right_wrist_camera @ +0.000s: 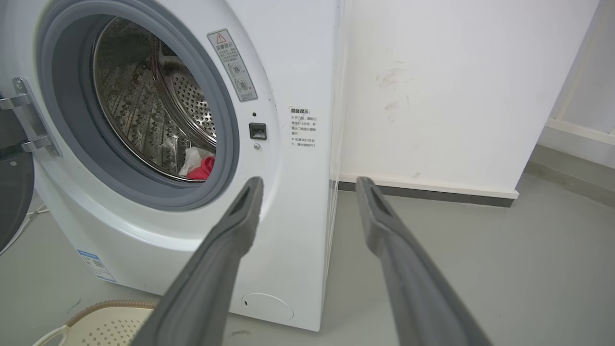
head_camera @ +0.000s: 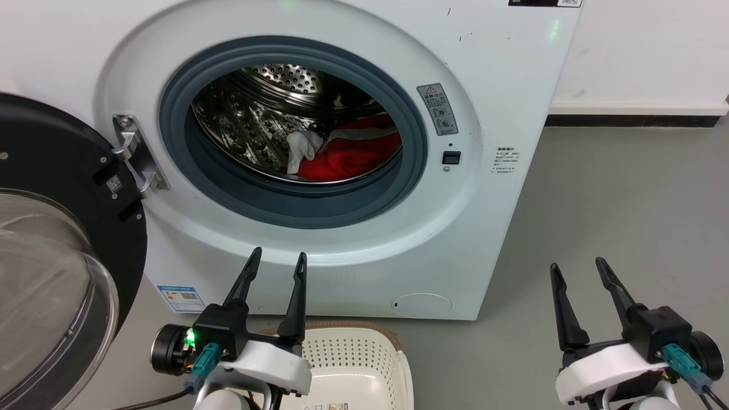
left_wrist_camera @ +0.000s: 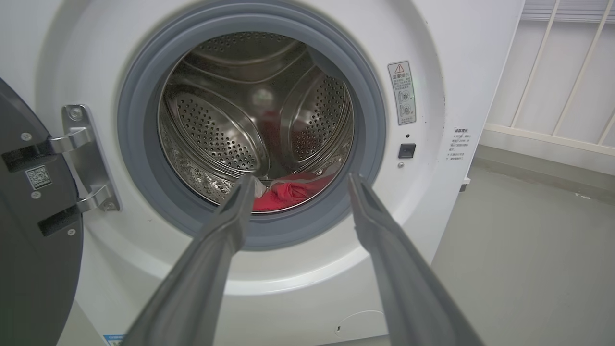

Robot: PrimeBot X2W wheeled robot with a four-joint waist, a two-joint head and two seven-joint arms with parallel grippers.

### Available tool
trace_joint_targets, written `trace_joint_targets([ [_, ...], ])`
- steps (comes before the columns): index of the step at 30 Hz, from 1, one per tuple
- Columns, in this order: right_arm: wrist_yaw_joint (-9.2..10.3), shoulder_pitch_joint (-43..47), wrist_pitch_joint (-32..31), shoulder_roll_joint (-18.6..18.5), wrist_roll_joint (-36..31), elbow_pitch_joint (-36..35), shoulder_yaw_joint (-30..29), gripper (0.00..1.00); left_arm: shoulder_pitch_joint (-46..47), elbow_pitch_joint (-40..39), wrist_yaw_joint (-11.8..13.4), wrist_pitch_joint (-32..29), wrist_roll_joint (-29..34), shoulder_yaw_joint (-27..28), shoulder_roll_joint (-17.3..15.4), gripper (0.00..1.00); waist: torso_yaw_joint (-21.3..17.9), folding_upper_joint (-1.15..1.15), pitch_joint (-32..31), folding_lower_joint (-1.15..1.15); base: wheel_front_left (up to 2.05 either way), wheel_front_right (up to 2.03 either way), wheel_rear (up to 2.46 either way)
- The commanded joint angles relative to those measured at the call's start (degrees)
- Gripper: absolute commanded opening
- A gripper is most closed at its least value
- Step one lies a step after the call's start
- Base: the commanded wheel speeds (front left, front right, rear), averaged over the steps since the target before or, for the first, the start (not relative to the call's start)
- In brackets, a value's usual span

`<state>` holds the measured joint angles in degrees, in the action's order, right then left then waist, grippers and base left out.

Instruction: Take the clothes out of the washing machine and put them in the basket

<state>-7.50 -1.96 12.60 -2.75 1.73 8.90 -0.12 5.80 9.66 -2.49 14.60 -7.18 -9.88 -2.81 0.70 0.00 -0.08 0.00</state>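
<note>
Status: no transfer completed yet, by my reading. The clothes [head_camera: 347, 156] lie in the drum [head_camera: 245, 125] of the washing machine [head_camera: 512, 239]. The visible part of the basket [head_camera: 353, 347], standing just in front of the machine, shows no garment. My left pincer [head_camera: 279, 254] and right pincer [head_camera: 576, 263] are both spread apart, gripping and touching nothing.

Perforated glossy steel drum [head_camera: 250, 122], soft clothes [head_camera: 347, 156]

Smooth grey floor [head_camera: 621, 205] here — the big white front-loading washing machine [head_camera: 342, 267] stands directly on it, and the small cream perforated basket [head_camera: 356, 350] with its brown rim sits on the floor too, just in front of the machine's base.
</note>
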Motion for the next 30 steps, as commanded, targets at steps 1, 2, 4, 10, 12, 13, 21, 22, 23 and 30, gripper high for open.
trace_joint_targets([
  [1, 0.02, 0.7, 0.3, -0.2, -0.9, 0.0, 0.1, 1.0, -0.5, 0.1, 0.3, 0.4, 0.8, -0.2, -0.1, 1.0, 0.0, 0.0, 0.0, 0.0, 0.0, 0.0, 0.0],
  [2, 0.02, 0.7, 0.4, -0.2, -1.4, -0.1, 0.1, 1.0, -0.5, 0.2, 0.4, 0.5, 1.0, -0.2, -0.1, 1.0, 0.0, 0.0, 0.1, 0.0, 0.0, 0.0, 0.0],
  [4, 0.02, 0.8, 0.6, -0.2, -2.1, 0.0, 0.2, 1.0, -0.5, 0.4, 0.6, 0.7, 1.4, -0.2, -0.1, 1.0, 0.1, 0.0, 0.1, 0.0, 0.0, 0.0, 0.0],
  [10, 0.02, 0.7, 0.4, -0.2, -1.6, 0.2, 0.1, 1.0, -0.4, 0.9, 0.5, 0.6, 0.6, 0.0, -0.1, 1.0, 0.0, 0.0, 0.1, 0.0, 0.0, 0.0, 0.0],
  [12, 0.02, 0.6, 0.4, -0.2, -1.6, 0.2, 0.1, 1.0, -0.4, 1.0, 0.6, 0.6, 0.5, 0.0, -0.1, 1.0, 0.0, 0.0, 0.1, 0.0, 0.0, 0.0, 0.0],
  [13, 0.02, 0.6, 0.4, -0.2, -1.6, 0.2, 0.1, 1.0, -0.3, 1.1, 0.7, 0.6, 0.5, 0.0, -0.1, 1.0, 0.0, 0.0, 0.1, 0.0, 0.0, 0.0, 0.0],
  [21, 0.02, 0.5, 0.5, -0.2, -1.5, 0.0, -0.1, 1.0, 0.0, 1.4, 0.6, 0.6, 0.5, -0.1, -0.1, 1.0, 0.1, 0.0, 0.4, 0.0, 0.0, 0.0, 0.0],
  [22, 0.02, 0.4, 0.5, -0.2, -1.5, -0.1, -0.1, 1.0, 0.2, 1.5, 0.6, 0.6, 0.5, -0.2, -0.1, 1.0, 0.2, 0.0, 0.5, 0.0, 0.0, 0.0, 0.0],
  [23, 0.02, 0.4, 0.5, -0.2, -1.5, -0.1, -0.2, 1.0, 0.4, 1.6, 0.6, 0.6, 0.5, -0.2, -0.1, 1.0, 0.2, 0.0, 0.5, 0.0, 0.0, 0.0, 0.0],
  [30, 0.02, -1.2, 0.4, -0.2, -0.6, -1.6, 0.3, 1.0, 3.7, 2.3, 1.5, 0.6, 0.6, -0.1, -0.1, 1.0, 0.1, 0.0, 3.3, 0.0, 0.0, 0.0, 0.0],
])
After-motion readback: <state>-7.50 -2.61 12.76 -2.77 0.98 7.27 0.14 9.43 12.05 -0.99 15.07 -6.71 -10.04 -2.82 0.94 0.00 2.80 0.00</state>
